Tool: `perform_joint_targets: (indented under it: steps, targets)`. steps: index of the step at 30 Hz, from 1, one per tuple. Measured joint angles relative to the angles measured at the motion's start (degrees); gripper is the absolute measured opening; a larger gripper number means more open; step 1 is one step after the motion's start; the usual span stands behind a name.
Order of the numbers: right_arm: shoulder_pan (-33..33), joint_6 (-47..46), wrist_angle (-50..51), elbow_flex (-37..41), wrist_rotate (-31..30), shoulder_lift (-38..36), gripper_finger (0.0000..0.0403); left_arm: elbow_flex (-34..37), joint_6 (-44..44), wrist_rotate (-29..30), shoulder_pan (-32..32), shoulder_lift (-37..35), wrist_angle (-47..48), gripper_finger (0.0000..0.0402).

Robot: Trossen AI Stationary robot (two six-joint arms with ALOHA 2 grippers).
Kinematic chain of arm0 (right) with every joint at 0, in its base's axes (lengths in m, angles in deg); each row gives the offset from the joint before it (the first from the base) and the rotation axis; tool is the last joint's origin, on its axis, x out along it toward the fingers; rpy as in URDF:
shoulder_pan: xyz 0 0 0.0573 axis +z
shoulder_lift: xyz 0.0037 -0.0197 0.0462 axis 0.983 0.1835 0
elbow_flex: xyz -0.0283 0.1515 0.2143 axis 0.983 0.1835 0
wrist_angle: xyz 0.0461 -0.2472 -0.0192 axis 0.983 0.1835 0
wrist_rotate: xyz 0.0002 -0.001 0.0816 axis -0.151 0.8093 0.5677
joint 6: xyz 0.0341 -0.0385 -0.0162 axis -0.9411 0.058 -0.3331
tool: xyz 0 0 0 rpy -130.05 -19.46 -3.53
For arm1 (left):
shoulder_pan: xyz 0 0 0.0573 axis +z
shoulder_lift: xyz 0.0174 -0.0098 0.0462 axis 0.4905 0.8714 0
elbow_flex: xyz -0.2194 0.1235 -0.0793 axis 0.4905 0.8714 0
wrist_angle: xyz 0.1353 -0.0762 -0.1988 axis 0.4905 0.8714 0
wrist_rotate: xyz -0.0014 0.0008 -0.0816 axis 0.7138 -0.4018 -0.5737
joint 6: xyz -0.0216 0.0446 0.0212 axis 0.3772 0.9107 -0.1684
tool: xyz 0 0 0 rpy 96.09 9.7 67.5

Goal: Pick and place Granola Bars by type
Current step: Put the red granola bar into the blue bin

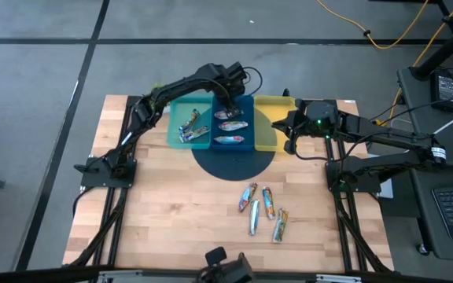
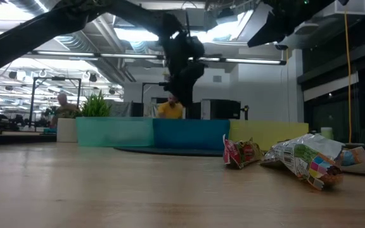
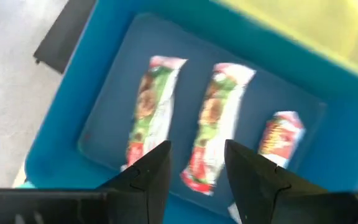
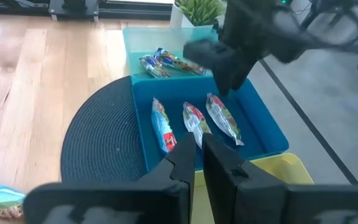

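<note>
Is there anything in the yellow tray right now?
No, the yellow tray looks empty in the high view; bars lie in the blue tray, the teal tray and on the table.

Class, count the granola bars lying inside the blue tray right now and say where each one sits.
3, side by side in the blue tray: one bar at the far end in the high view, a middle bar, and one bar at the near end. None looks hidden.

Even, bright overhead light on the wooden table [image 1: 171, 212], shadows soft. Low view: ceiling strip lights [image 2: 138, 35] blow out, arms above the blue tray [image 2: 189, 134] go silhouette, near tabletop soft. Left wrist view motion-blurred across the tray.
</note>
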State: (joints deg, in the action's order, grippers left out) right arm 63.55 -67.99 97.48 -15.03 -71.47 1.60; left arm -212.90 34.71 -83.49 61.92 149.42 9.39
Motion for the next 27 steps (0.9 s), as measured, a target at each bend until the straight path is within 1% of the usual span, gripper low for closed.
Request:
perform_joint_targets:
  steps: [6,8,13,16,21,27]
  targets:
    - [0.0,0.0,1.7,0.0,0.0,0.0,0.0034,-5.3,-0.2,-0.5,-3.1,0.0,3.4,0.0143]
    - [0.0,0.0,1.9,0.0,0.0,0.0,0.0034,-5.3,-0.9,-0.7,-4.4,-0.8,3.1,0.0143]
    - [0.0,0.0,2.2,0.0,0.0,0.0,0.0034,-4.9,-2.3,-3.5,-7.8,-3.7,3.8,0.0143]
    - [0.0,0.0,2.2,0.0,0.0,0.0,0.0034,-4.9,-3.5,-3.8,-10.0,-6.1,3.7,0.0143]
    - [0.0,0.0,2.1,0.0,0.0,0.0,0.0034,-4.9,-4.6,-4.4,-14.9,-11.2,3.8,0.0143]
    - [0.0,0.0,1.6,0.0,0.0,0.0,0.0034,-4.9,-11.4,-5.2,-23.4,-15.7,3.2,0.0143]
